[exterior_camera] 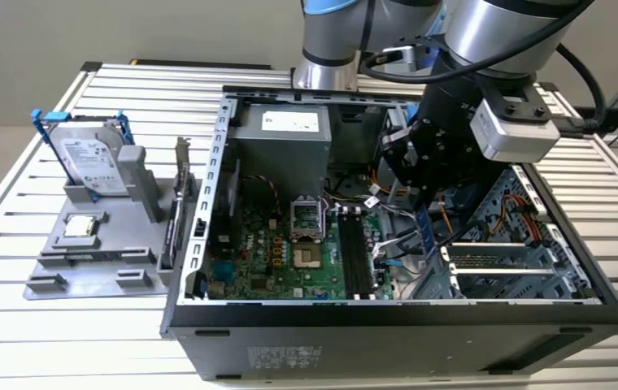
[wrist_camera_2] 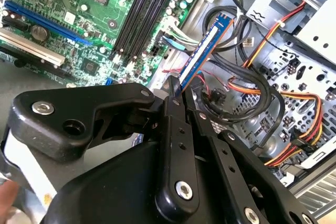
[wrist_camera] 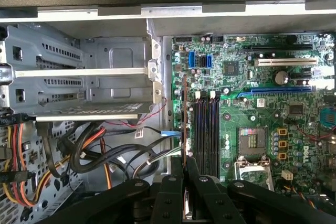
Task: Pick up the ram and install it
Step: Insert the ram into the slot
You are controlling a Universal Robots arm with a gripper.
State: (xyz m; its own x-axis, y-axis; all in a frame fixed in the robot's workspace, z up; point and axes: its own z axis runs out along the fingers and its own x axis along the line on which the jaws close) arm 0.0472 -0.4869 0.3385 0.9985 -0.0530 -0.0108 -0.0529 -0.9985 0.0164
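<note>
Holding ram [wrist_camera_2: 206, 51] by 1 end in gripper [wrist_camera_2: 176, 91], with fingers pinched closed on it. Pointing down into open PC case [exterior_camera: 396, 325], just beside black memory slots [wrist_camera: 206, 124], over cables [wrist_camera: 105, 156]; not seated.

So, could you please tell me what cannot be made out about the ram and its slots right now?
- The ram: in the second wrist view, its gripped end is hidden between the fingers of the hand.
- The ram's chip faces: in the first wrist view the stick is seen edge-on, so neither face shows.
- The memory slots: in the second wrist view, their far ends are cut off by the picture's edge.
</note>
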